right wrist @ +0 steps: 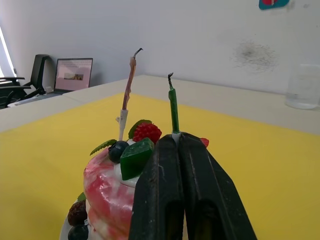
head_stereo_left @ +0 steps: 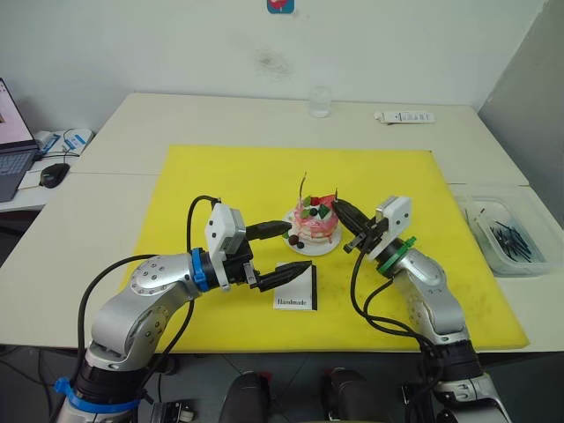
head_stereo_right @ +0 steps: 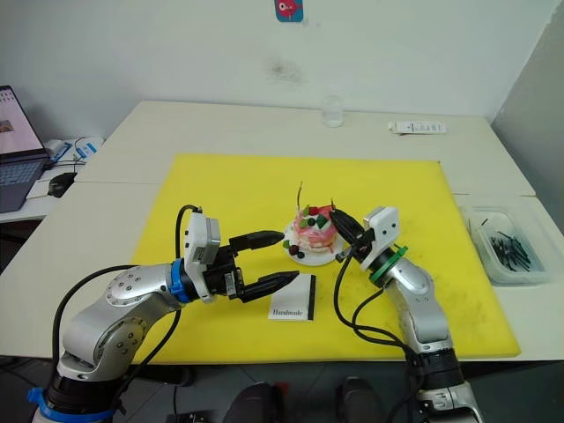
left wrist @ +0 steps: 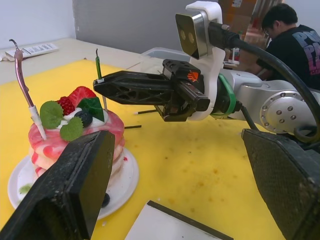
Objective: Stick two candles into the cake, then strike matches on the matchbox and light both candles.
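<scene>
Both candles standing in the cake
Right gripper pinches the green candle; left gripper, jaws wide, sits at the cake's seven o'clock

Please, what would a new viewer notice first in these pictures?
The pink cake at the middle of the yellow mat, with two candles standing in it. The right claw is shut on the green candle; the left claw is open, beside the cake and above the matchbox.

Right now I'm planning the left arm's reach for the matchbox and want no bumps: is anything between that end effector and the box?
Nothing visible is. The left end effector hangs open, its lower finger just over the matchbox. The cake stands beyond, off that path.
</scene>
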`<action>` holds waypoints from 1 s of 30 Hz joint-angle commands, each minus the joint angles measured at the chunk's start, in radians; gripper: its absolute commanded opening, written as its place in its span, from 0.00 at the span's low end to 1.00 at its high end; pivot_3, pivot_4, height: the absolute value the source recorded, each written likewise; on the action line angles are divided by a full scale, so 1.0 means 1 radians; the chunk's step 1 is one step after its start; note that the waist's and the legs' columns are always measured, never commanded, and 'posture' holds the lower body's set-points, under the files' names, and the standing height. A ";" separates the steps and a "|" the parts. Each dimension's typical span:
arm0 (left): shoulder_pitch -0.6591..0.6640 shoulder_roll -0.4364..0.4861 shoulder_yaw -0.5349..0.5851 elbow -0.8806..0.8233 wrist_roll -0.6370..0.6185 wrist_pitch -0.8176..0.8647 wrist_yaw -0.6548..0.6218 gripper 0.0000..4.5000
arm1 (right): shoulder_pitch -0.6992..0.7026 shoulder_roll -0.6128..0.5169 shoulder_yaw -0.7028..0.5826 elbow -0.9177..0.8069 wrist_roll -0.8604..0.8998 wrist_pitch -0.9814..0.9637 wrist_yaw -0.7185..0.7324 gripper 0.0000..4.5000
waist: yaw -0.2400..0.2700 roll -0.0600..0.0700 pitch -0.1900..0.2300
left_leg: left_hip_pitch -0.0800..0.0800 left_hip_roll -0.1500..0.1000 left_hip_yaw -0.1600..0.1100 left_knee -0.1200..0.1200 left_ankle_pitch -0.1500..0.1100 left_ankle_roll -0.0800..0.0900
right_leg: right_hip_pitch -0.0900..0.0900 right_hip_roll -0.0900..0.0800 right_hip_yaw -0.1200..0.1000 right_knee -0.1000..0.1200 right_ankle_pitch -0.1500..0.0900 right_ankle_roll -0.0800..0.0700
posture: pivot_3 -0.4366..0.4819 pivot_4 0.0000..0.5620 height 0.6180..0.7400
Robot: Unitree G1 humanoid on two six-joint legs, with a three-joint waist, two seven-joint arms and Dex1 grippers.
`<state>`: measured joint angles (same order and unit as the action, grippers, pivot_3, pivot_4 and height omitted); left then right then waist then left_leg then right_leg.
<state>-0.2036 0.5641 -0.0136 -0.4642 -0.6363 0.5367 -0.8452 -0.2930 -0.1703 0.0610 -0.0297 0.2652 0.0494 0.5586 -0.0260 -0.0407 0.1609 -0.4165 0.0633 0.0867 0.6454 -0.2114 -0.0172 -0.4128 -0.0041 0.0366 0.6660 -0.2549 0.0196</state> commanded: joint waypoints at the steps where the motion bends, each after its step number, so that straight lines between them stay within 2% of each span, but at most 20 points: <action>1: -0.012 0.001 -0.001 -0.024 -0.007 -0.015 -0.010 1.00 | 0.011 0.016 -0.004 0.007 0.000 -0.020 -0.016 0.00 | 0.000 0.000 0.000 | 0.000 0.000 0.000 0.000 0.000 0.000 | 0.000 0.000 0.000 0.000 0.000 0.000 | 0.48 0.27 0.89; 16: -0.003 -0.002 -0.014 -0.032 -0.006 -0.015 -0.004 1.00 | 0.060 0.043 -0.006 0.023 0.009 -0.023 -0.039 0.00 | 0.000 0.000 0.000 | 0.001 0.000 0.000 0.000 0.000 0.000 | 0.000 0.000 0.000 0.000 0.000 0.000 | 0.48 0.27 0.89; 24: -0.003 -0.002 -0.017 -0.033 -0.003 -0.018 -0.003 1.00 | 0.034 0.065 -0.001 -0.042 0.044 0.012 -0.050 0.00 | 0.000 0.000 0.000 | 0.000 0.000 0.000 0.000 0.000 0.000 | 0.000 0.000 0.000 0.000 0.000 0.000 | 0.48 0.27 0.89; 27: -0.003 0.001 -0.027 -0.031 0.015 -0.030 -0.006 1.00 | 0.019 0.072 -0.013 -0.065 0.048 0.019 -0.069 0.16 | 0.000 0.000 0.000 | 0.000 0.000 0.000 0.000 0.000 0.000 | 0.000 0.000 0.000 -0.001 0.000 0.000 | 0.48 0.27 0.89; 30: -0.002 0.005 -0.033 -0.029 0.032 -0.026 0.004 1.00 | 0.005 0.056 -0.026 -0.112 0.042 0.038 -0.092 0.39 | 0.000 0.001 0.000 | 0.000 0.000 0.000 0.000 0.000 0.000 | -0.001 0.000 0.000 0.000 0.000 0.000 | 0.48 0.27 0.89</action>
<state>-0.2022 0.5637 -0.0435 -0.4644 -0.6136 0.5284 -0.8427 -0.2642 -0.1044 0.0578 -0.0604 0.2965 0.0867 0.4760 -0.0262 -0.0400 0.1612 -0.4169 0.0632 0.0870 0.6451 -0.2114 -0.0173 -0.4134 -0.0045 0.0369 0.6656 -0.2550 0.0191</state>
